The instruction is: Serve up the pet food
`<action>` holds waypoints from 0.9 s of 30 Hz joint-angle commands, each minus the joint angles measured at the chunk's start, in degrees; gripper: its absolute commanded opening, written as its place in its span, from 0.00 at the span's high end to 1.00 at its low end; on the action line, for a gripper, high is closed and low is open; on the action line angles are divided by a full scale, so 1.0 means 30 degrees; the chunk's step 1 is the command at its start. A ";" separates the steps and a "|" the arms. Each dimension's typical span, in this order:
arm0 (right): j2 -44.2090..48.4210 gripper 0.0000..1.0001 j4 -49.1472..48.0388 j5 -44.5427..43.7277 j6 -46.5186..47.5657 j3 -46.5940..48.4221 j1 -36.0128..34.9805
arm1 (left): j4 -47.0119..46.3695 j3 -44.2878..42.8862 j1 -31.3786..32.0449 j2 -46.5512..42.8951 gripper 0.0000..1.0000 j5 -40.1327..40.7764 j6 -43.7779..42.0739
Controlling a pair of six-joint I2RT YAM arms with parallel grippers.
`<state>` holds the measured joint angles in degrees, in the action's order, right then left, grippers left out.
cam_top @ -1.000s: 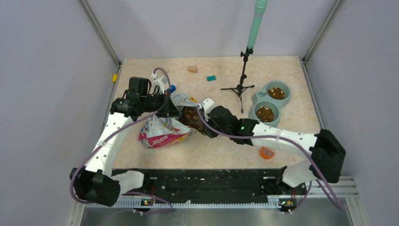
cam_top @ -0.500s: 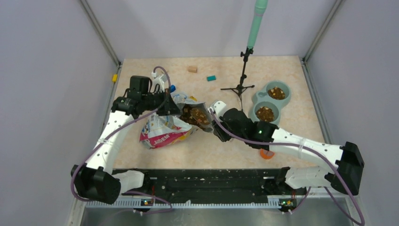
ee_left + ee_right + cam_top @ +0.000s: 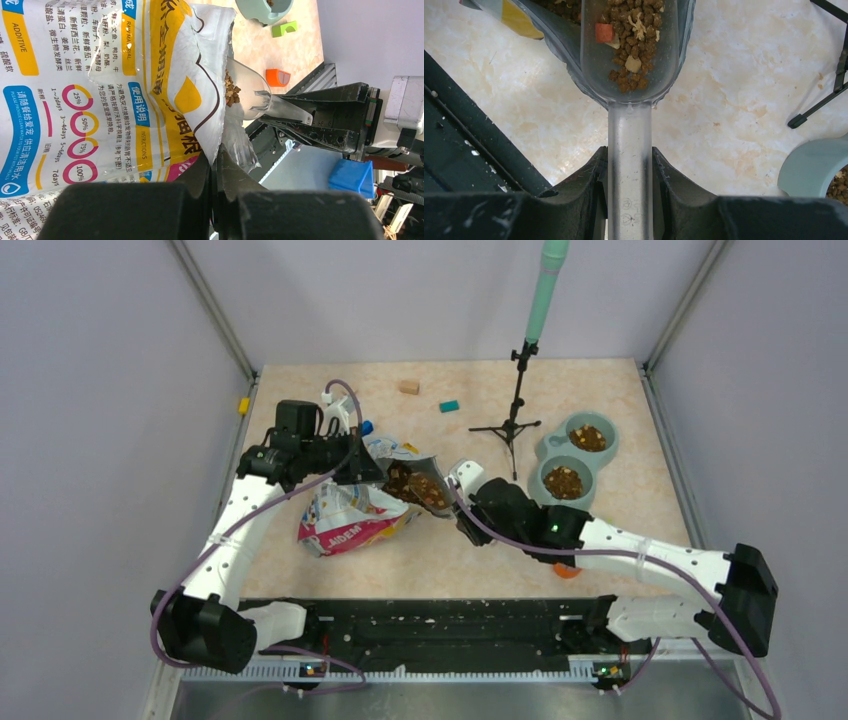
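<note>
Kibble fills the scoop the right jaws grip. Left jaws pinch shut on the bag, marked "ADDITIVE" and "INSTRUCTIONS"; part is cut off.

Left arm, right arm: white links, black joint housings, purple cable along each. Green LED on right forearm. Right gripper: matte black fingers, light scuffs. Bases black.

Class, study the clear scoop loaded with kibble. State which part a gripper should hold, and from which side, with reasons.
Hold the narrow, straight handle from its free end, pinching its two sides, as the right gripper does. The rest of the scoop is wide, open-topped, full of kibble and at the bag mouth.
</note>
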<state>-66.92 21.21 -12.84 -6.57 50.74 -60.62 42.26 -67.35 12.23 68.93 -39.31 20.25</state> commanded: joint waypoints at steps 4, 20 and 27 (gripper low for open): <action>-0.0082 1.00 -0.1489 -0.0965 -0.0056 0.0362 -0.0762 | -0.1497 -0.1515 0.0084 -0.0311 1.00 -0.0568 0.0053; -0.0086 1.00 -0.5151 -0.1778 -0.0715 -0.1019 -0.0990 | -0.0934 -0.1578 0.0080 -0.0432 1.00 -0.0257 -0.0214; 0.0973 1.00 -0.3486 -0.2001 -0.0867 -0.0899 -0.0992 | -0.0905 -0.1654 0.0084 -0.0468 1.00 -0.0289 -0.0210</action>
<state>-68.82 12.03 -17.37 -8.19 47.75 -62.89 44.60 -68.90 12.36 68.93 -37.63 19.35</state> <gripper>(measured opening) 0.291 0.011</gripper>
